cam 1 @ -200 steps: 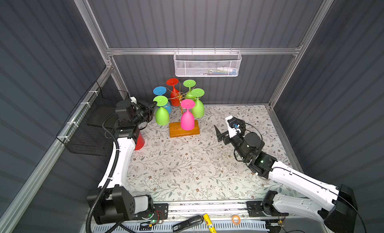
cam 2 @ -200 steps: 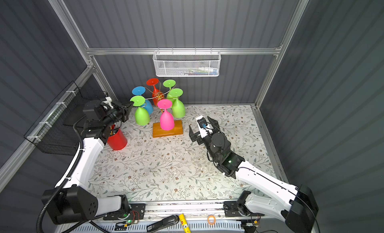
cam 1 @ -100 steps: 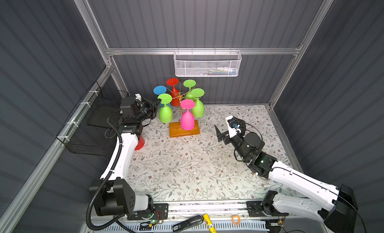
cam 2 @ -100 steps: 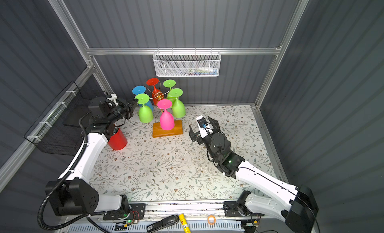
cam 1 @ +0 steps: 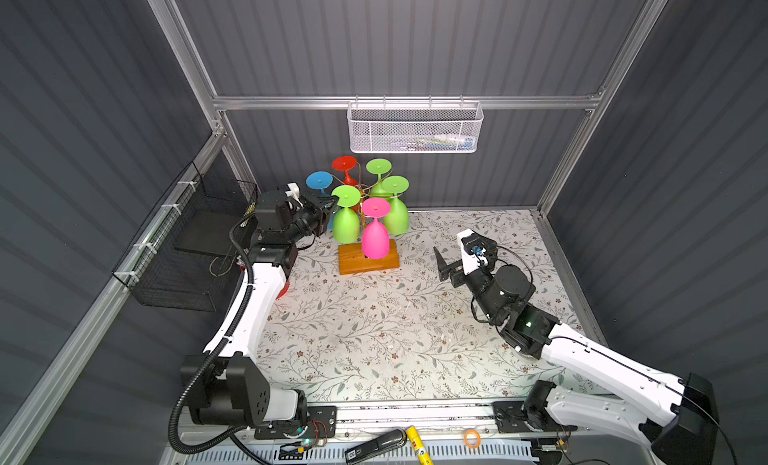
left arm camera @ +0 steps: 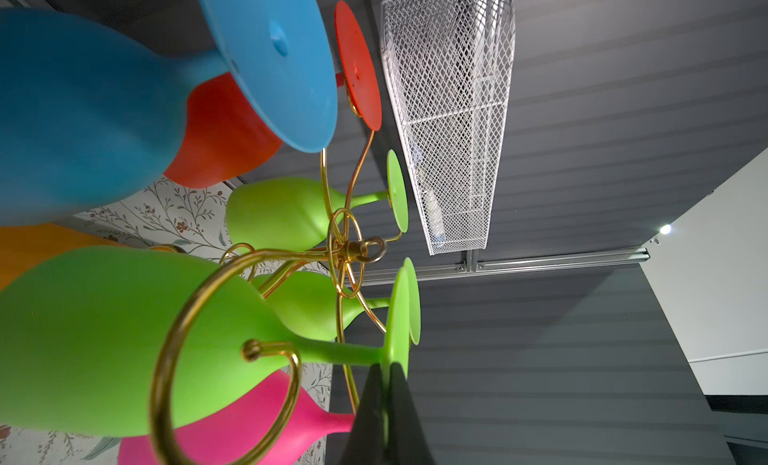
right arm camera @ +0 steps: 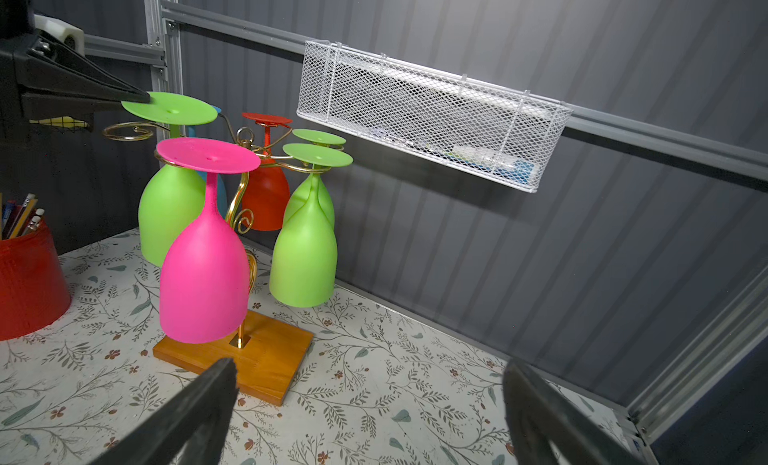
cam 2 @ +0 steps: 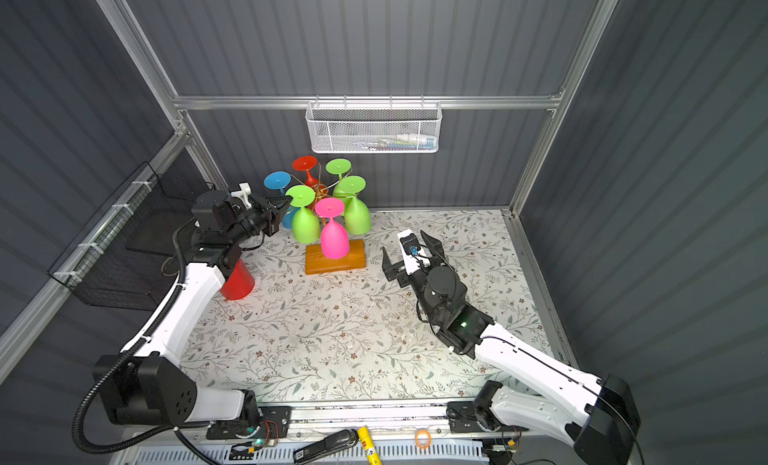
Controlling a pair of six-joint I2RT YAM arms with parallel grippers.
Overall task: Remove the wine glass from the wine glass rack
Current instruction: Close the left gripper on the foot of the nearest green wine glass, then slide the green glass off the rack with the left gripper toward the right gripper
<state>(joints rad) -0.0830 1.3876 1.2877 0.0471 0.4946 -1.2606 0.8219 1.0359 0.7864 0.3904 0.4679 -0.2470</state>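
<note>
five glasses hang bowl-down on the rack (cam 1: 353, 262), far middle of the bench (cam 1: 374, 338): blue, red, pink, two green. step in hand: pulling one off. grasp made, stem already out of its scroll. target is the green glass (cam 1: 345, 225) off the near-left arm, just left of the pink glass (cam 1: 375, 238) and close to the blue glass (cam 1: 319, 180).

left fingers (left arm camera: 365, 419): clenched on the rim of the green glass's foot, one on each face of the disc. the right wrist view shows the tip on the disc's left edge. nothing else touched as far as i can tell. in the left wrist view the stem sits outside the gold scroll, so i judge the glass off its arm. the foot looks a touch above the wire in the right wrist view.

right fingers (right arm camera: 195, 404): spread wide, holding nothing, over the bench right of the rack, well apart from it, pointed at the glasses.

next move, my call: bring the glass toward the front, away from the rack, foot kept level. it's a thin pinch on a disc edge, so go slow; the bowl could swing into pink or blue. the rack is light wire and could tip if the stem snags.
</note>
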